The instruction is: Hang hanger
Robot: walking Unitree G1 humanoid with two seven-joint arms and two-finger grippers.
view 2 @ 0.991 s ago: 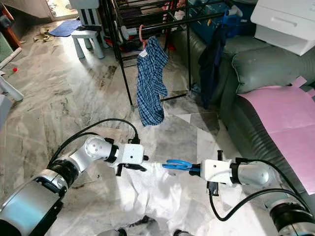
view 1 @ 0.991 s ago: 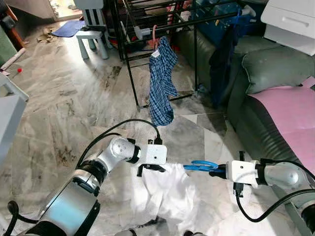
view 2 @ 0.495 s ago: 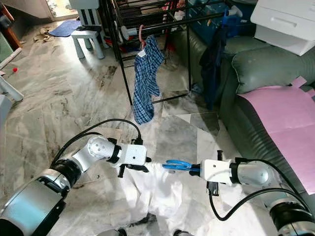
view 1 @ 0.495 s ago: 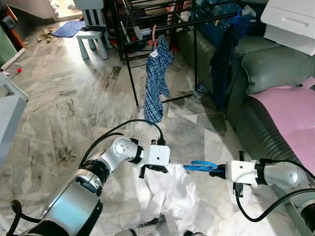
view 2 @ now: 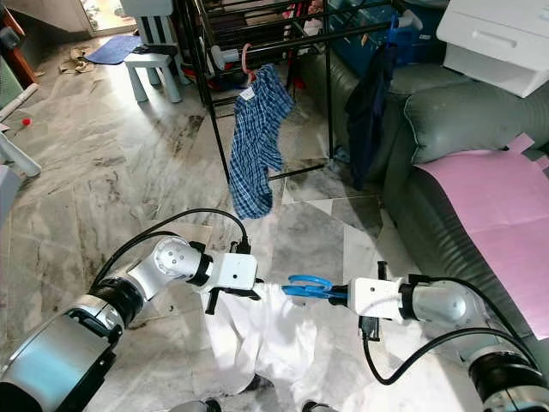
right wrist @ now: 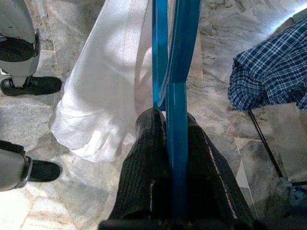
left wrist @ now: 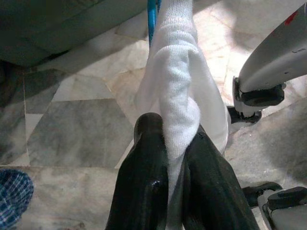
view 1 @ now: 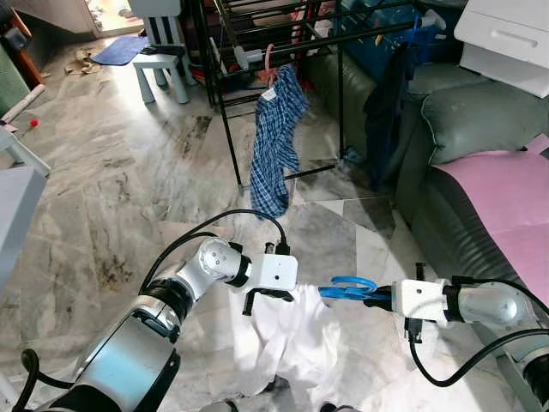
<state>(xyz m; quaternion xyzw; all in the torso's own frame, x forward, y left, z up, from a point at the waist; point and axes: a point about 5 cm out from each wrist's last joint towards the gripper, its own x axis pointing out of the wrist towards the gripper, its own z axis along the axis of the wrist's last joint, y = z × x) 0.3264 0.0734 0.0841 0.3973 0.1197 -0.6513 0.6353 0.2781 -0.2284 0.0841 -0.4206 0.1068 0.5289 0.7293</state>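
**Hanger and white garment held between two grippers above marble floor**

Nearest: a white garment (view 1: 292,330) is hanging in front of the robot, its lower folds reaching toward the marble floor (view 1: 111,172). The left gripper (left wrist: 175,143) is pinching a bunched fold of that garment, its black fingers (left wrist: 144,191) closed tight on the cloth. The right gripper (right wrist: 172,129) is clamping the flat stem of a blue hanger (view 1: 350,288), fingers pressed against both sides of it; the hanger is pointing across toward the left gripper, its far end meeting the top of the white garment. Both arms are reaching inward, the grippers near each other at about the same height.

To the right: a dark green sofa (view 1: 467,120) is carrying a pink sheet (view 1: 506,202).

Farther: a black drying rack (view 1: 257,51) is standing on the floor, with a blue checked shirt (view 1: 274,142) dangling from a pink hanger (view 1: 271,60) on its rail and a dark garment (view 1: 386,103) hanging beside the sofa. A white stool (view 1: 161,64) is standing beyond.
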